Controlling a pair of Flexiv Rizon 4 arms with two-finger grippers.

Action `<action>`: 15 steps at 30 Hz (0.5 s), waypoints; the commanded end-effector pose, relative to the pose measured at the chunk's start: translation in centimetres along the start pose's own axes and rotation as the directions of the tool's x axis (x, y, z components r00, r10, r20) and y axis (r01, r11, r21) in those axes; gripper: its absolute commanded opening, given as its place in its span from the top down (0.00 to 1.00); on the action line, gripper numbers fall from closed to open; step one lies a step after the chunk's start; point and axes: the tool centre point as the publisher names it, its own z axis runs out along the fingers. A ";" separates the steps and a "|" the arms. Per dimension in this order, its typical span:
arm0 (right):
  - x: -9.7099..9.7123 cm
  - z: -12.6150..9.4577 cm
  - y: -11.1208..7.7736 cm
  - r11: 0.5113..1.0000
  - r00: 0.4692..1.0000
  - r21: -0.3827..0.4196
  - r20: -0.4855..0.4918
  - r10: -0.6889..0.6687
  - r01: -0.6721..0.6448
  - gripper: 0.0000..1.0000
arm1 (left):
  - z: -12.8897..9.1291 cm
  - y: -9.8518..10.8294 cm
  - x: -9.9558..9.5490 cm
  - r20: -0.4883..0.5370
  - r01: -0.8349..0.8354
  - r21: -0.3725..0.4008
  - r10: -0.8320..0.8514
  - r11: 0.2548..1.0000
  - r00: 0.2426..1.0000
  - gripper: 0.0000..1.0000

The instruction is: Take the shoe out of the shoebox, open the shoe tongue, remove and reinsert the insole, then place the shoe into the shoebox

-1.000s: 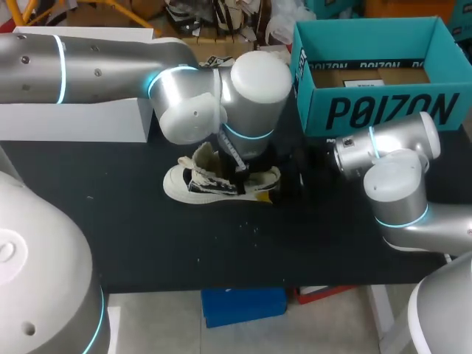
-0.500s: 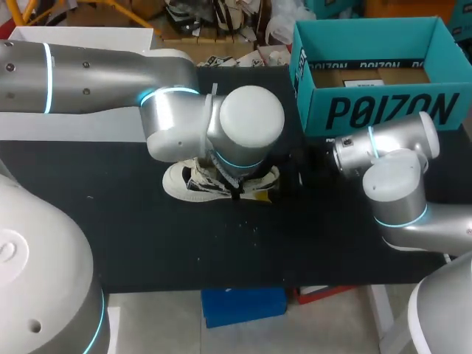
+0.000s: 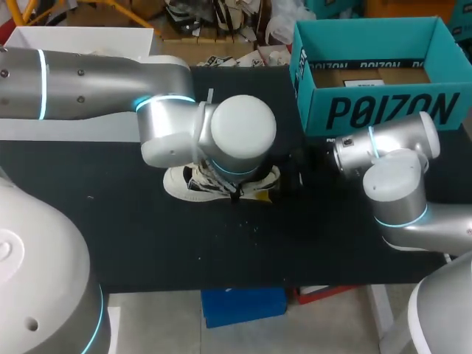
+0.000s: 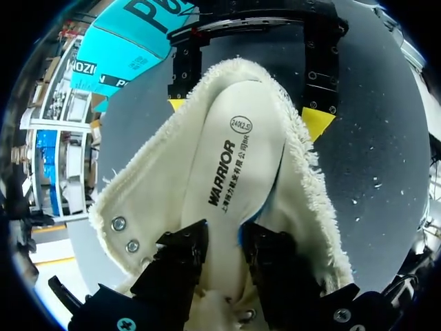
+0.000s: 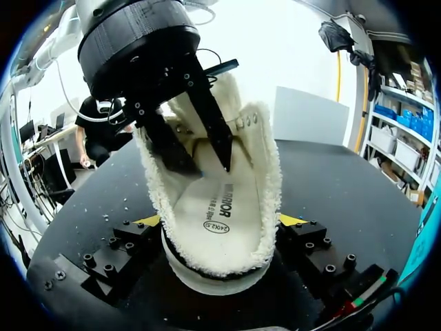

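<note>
Black fingers of the left tool (image 4: 222, 238) stand narrow, pinching the white printed insole (image 4: 231, 158) inside the cream fleece-rimmed shoe (image 3: 179, 184); the right tool (image 5: 220, 221) clamps the heel from both sides; the shoe lies on the dark surface (image 3: 295, 243), toe at 9 o'clock, heel at 3; the teal cardboard shoebox (image 3: 383, 110) waits at 1 o'clock; the left arm looks placed to lift the insole.

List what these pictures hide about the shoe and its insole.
Head view: the left arm covers most of the shoe, the insole and the left claw.
Left wrist view: the left claw hides the insole's front end; its hold is unclear.
Right wrist view: the left claw blocks the shoe's toe.
</note>
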 end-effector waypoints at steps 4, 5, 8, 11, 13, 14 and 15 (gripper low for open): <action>0.0 -0.1 -0.4 1.000 1.000 0.002 -0.002 0.001 -0.001 1.00 | 3.7 0.4 0.2 -0.008 -0.014 0.009 0.014 1.000 1.000 0.68; 0.0 -0.1 -0.4 1.000 1.000 0.002 -0.002 0.001 -0.001 1.00 | 3.8 0.4 0.1 -0.007 -0.013 0.007 0.013 1.000 1.000 0.68; 0.0 -0.1 -0.4 1.000 1.000 0.002 -0.002 0.001 -0.001 1.00 | 3.7 0.5 -0.3 0.033 -0.017 -0.006 0.018 1.000 0.999 0.65; 0.0 -0.1 -0.4 1.000 1.000 0.002 -0.002 0.001 -0.001 1.00 | 3.8 0.6 -0.9 0.051 -0.022 -0.013 0.023 1.000 0.998 0.62; 0.0 -0.1 -0.4 1.000 1.000 0.002 -0.002 0.001 -0.001 1.00 | 3.9 0.7 -1.1 0.060 -0.025 -0.017 0.026 1.000 0.998 0.64; 0.0 -0.1 -0.4 1.000 1.000 0.002 -0.002 0.001 -0.001 1.00 | 3.9 0.7 -1.3 0.060 -0.025 -0.017 0.026 1.000 0.998 0.64; 0.0 -0.1 -0.4 1.000 1.000 0.002 -0.002 0.001 -0.001 1.00 | 4.0 0.7 -1.3 0.059 -0.024 -0.016 0.025 1.000 0.998 0.64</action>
